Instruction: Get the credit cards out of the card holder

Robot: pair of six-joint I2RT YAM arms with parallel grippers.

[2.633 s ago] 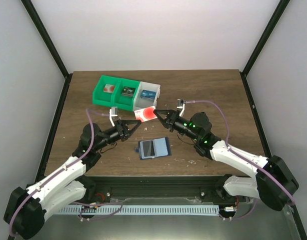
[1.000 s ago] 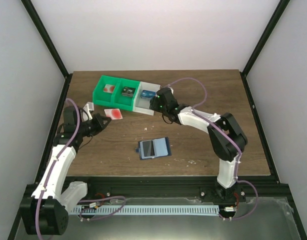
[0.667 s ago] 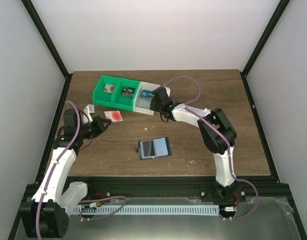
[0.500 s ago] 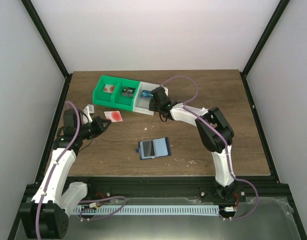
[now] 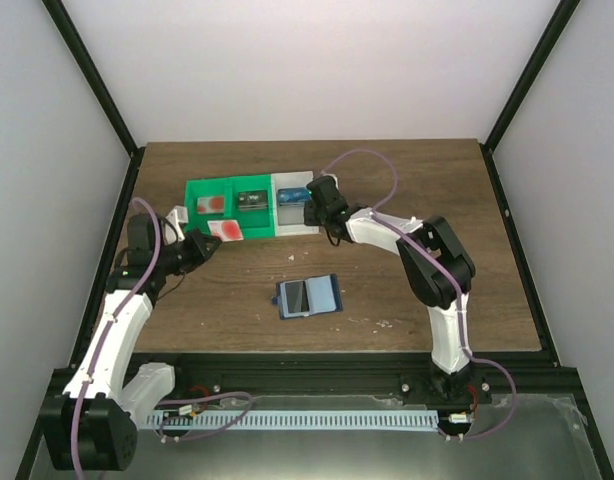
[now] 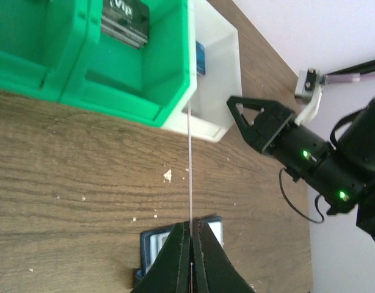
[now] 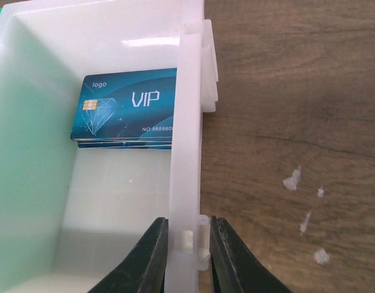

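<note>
Since the earlier view the tray [image 5: 227,184] has swung square under the right gripper [image 7: 186,238], whose fingers [image 7: 154,250] pinch narrowly on its white wall; a further tug, we judge, could tip it and spill cards. Our left gripper [image 6: 191,235] is clamped on the red-and-white card [image 5: 225,229] beside the tray, a thin hold that might slip. We count one card holder [image 5: 309,296], lying apart on the table [image 5: 437,200], one tray, and four cards showing: the red-spot card [image 5: 209,203], the dark card [image 5: 251,200], the blue card [image 7: 129,110] and the held one.
</note>
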